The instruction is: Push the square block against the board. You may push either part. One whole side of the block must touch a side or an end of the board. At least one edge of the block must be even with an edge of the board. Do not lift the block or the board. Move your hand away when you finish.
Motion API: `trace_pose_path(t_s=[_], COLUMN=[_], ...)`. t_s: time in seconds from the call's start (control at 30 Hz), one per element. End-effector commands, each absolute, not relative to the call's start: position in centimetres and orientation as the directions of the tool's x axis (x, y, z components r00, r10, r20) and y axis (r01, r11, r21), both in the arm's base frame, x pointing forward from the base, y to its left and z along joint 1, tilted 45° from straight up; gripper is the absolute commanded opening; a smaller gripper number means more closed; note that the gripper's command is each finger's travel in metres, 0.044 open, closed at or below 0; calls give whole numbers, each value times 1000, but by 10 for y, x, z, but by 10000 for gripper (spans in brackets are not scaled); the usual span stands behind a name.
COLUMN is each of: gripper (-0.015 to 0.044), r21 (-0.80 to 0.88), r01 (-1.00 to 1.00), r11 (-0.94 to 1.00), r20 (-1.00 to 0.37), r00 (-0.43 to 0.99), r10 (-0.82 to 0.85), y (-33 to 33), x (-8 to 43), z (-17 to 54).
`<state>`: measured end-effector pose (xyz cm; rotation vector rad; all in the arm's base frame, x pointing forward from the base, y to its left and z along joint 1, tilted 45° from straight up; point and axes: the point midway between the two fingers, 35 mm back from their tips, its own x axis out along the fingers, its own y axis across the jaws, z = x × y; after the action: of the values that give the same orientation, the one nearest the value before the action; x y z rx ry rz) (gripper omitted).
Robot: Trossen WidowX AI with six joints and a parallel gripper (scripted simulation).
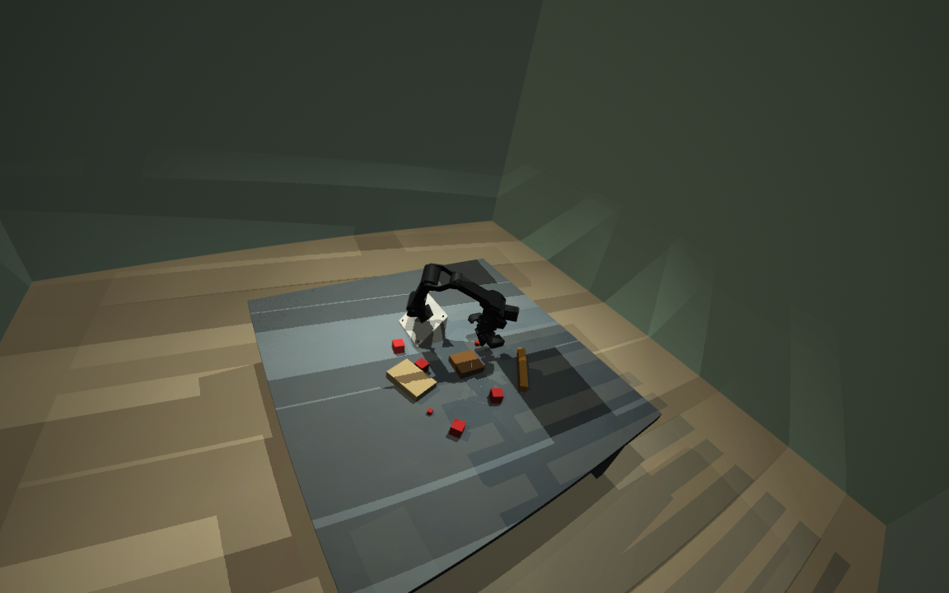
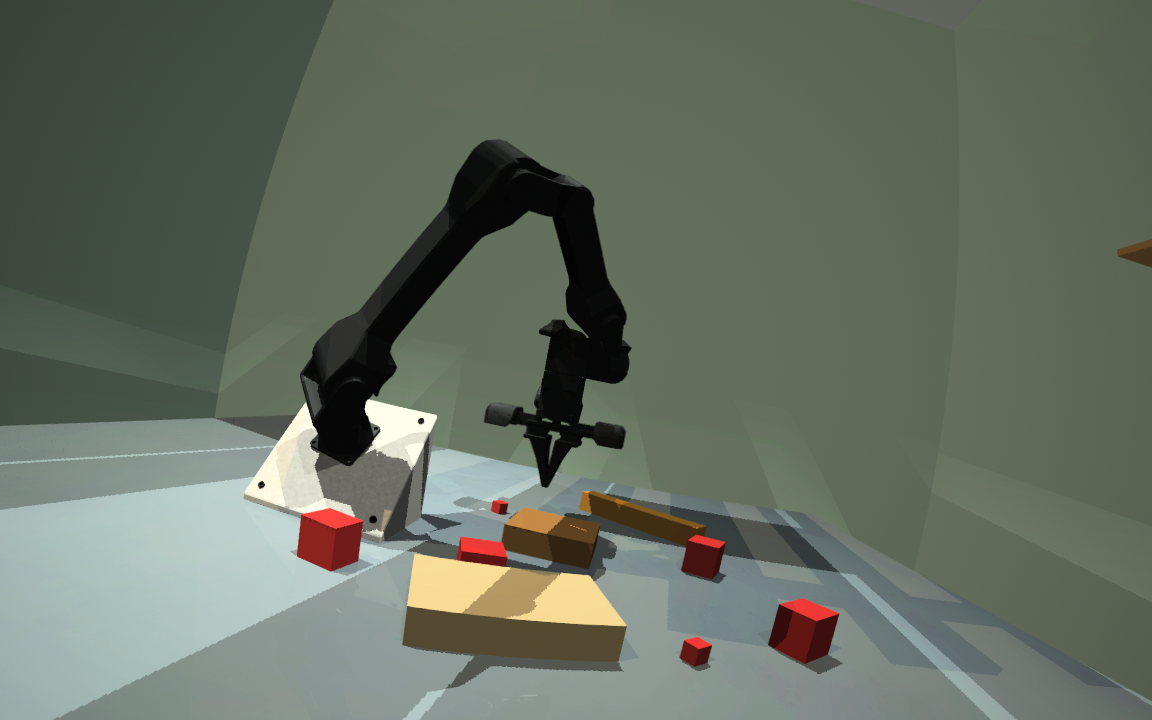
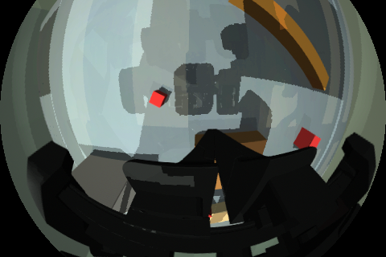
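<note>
In the top view, the flat tan rectangular board (image 1: 411,379) (image 2: 513,595) lies between eight and nine o'clock from the brown square block (image 1: 466,361) (image 2: 550,534) (image 3: 253,140), apart.

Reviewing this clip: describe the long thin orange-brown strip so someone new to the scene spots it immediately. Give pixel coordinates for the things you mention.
On the blue-grey table (image 1: 390,472), find the black arm's downturned jaws. Beyond the brown square block (image 1: 466,361) (image 2: 550,534) in the exterior view lies the orange-brown strip (image 1: 522,370) (image 2: 643,516) (image 3: 285,28). It alone is long and narrow; its neighbours are chunky blocks and red cubes (image 1: 496,395) (image 2: 703,557).

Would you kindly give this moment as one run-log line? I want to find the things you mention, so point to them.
fingers (image 1: 491,343) (image 2: 546,483): shut | square block (image 1: 466,361) (image 2: 550,537) (image 3: 251,140): below | pale board (image 1: 411,380) (image 2: 515,591): apart from block
</note>
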<state>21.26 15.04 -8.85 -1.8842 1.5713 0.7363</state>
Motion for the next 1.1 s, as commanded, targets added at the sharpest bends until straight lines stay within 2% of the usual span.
trace_pose_path(t_s=[0.0, 1.07], gripper=[0, 0], r21=[-64, -62], r01=[-986, -986], r11=[-155, -157], r20=[-718, -718], r00=[153, 153], r10=[-679, -679], y=[121, 84], x=[217, 225], z=[-114, -93])
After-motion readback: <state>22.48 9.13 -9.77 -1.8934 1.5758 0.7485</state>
